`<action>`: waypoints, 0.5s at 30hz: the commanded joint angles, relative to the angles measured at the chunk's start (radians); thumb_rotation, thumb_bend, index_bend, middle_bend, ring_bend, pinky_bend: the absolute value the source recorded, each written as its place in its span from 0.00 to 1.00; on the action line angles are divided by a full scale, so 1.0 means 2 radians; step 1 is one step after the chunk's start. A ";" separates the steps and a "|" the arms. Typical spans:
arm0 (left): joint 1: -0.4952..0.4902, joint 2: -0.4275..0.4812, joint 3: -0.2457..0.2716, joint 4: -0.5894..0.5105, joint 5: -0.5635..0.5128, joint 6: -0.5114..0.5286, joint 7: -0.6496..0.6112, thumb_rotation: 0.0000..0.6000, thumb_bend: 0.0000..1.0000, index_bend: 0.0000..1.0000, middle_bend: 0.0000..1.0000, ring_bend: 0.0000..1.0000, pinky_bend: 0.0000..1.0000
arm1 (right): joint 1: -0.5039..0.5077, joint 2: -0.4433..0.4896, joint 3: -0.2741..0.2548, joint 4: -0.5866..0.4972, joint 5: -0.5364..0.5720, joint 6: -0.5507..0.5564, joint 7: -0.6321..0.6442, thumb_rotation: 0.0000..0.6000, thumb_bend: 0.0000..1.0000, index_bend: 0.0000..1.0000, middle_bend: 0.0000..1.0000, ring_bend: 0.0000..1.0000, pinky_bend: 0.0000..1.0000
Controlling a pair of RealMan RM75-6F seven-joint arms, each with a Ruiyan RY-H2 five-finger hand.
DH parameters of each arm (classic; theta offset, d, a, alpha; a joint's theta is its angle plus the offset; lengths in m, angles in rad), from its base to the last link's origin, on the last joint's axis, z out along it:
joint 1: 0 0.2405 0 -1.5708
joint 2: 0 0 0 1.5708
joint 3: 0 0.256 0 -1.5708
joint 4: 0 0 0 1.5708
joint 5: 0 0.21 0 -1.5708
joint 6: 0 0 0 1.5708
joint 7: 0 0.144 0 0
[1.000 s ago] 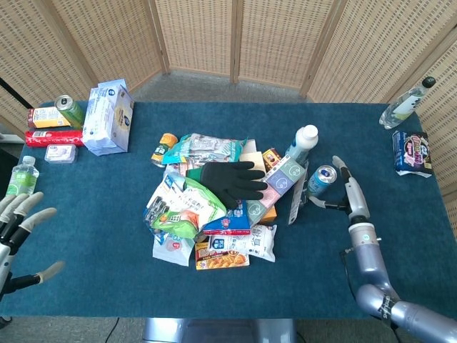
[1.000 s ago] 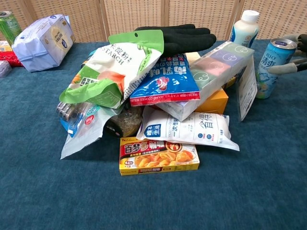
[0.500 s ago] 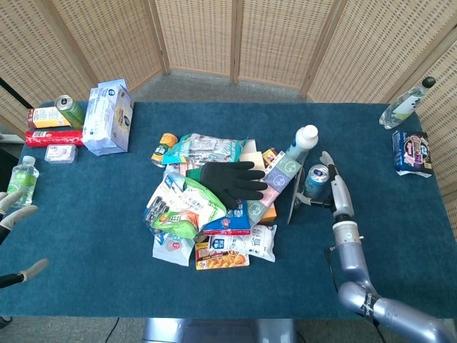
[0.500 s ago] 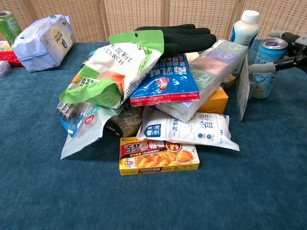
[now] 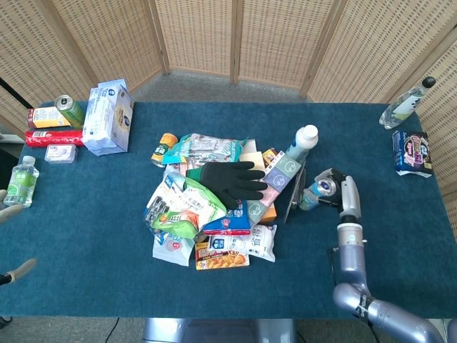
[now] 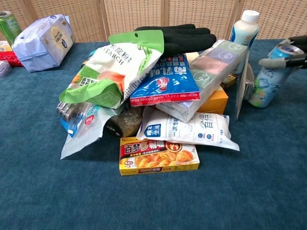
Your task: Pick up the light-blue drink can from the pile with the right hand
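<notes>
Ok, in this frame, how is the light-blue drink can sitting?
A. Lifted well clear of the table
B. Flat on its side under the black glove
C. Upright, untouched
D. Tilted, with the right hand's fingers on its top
D: the light-blue drink can leans with its top tipped to the right, and the right hand has fingers on its upper end, beside the pile.

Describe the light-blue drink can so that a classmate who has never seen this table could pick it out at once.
Start at the heap of snack packets in the middle of the blue table, then look to its right edge, below the white-capped bottle. The light-blue drink can leans there, tilted, with the right hand around its top; the other can, far left, is green.
</notes>
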 commanded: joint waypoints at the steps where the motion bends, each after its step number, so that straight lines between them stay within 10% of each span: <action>1: 0.001 -0.002 0.000 0.002 0.001 0.002 -0.003 1.00 0.00 0.20 0.00 0.00 0.00 | -0.017 0.025 0.002 -0.031 -0.018 0.021 -0.002 1.00 0.03 0.69 0.88 0.69 0.81; 15: 0.003 -0.013 0.003 0.011 0.011 0.005 -0.019 1.00 0.00 0.20 0.00 0.00 0.00 | -0.039 0.152 0.070 -0.192 -0.024 0.085 -0.078 1.00 0.03 0.69 0.89 0.70 0.81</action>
